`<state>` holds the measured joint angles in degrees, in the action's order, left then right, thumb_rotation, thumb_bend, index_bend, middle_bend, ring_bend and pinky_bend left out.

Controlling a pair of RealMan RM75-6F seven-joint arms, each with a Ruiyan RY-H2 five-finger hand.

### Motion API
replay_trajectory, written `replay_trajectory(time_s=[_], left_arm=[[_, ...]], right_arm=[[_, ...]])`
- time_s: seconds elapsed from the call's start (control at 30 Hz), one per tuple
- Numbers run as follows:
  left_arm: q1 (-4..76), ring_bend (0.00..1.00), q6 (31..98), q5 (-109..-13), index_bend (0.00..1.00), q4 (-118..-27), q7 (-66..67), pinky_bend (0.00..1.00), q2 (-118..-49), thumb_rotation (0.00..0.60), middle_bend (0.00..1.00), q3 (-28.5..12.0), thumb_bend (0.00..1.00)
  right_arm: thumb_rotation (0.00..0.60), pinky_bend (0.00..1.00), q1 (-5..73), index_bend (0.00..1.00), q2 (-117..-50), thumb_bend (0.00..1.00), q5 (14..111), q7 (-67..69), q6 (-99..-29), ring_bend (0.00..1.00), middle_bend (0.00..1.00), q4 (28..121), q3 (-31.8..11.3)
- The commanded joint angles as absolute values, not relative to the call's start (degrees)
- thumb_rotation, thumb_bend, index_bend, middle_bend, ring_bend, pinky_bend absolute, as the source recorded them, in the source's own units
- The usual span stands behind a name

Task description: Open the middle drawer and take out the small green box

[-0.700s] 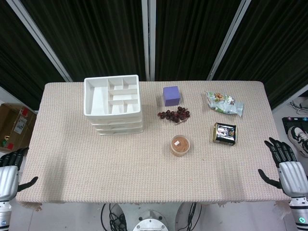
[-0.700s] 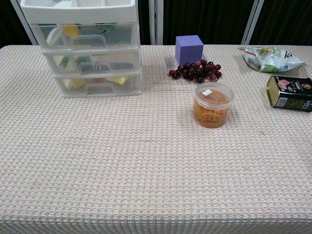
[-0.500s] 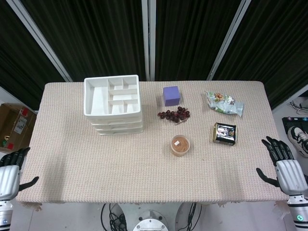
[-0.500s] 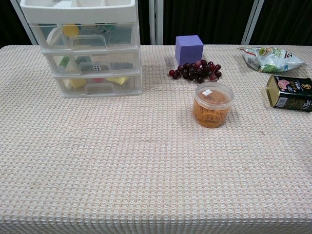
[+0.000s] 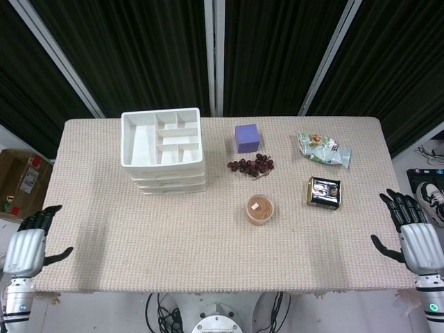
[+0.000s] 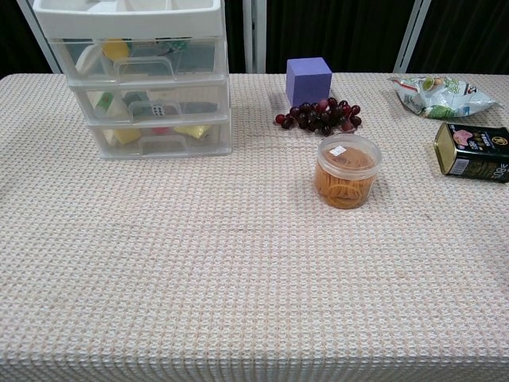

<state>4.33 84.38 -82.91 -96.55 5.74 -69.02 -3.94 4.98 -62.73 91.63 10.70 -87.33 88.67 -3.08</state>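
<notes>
Head view shows the opening step not yet begun: the left hand (image 5: pixel 26 251) and right hand (image 5: pixel 418 243) hover off the table's near corners, fingers apart, holding nothing. The middle drawer (image 6: pixel 151 106) sits closed, to the right and slightly ahead of the left fingers (green box not discernible inside). My judgement: the left hand must reach for the drawer handle (image 6: pixel 151 107).
</notes>
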Motion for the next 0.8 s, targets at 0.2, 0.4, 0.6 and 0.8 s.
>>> replay_trajectory(time_s=[0.2, 0.4, 0.6, 0.8], left_arm=[[12.3, 0.57, 75.4, -83.7, 0.21, -101.6, -1.2, 0.92, -72.8, 0.600, 0.40, -7.1, 0.22], [19.7, 0.81, 64.7, -81.8, 0.21, -104.5, -12.3, 1.00, -75.0, 0.600, 0.58, -9.4, 0.32], [24.7, 0.93, 57.8, -74.1, 0.18, -102.1, -19.2, 1.00, -82.1, 0.600, 0.73, -12.3, 0.40], [26.9, 0.95, 54.6, -67.4, 0.14, -98.7, -26.7, 1.00, -88.3, 0.600, 0.80, -14.9, 0.45]], right_arm=[[0.600, 0.00, 5.8, 0.00, -61.0, 0.21, 91.7, 9.9, -87.4, 0.00, 0.02, 90.4, -3.9], [0.600, 0.00, 6.3, 0.00, -60.3, 0.21, 91.6, 9.2, -87.0, 0.00, 0.02, 91.4, -4.2], [0.600, 0.00, 6.2, 0.00, -59.8, 0.21, 91.3, 8.6, -87.1, 0.00, 0.02, 92.1, -4.2], [0.600, 0.00, 6.1, 0.00, -59.7, 0.21, 91.4, 8.0, -87.3, 0.00, 0.02, 92.7, -4.0]])
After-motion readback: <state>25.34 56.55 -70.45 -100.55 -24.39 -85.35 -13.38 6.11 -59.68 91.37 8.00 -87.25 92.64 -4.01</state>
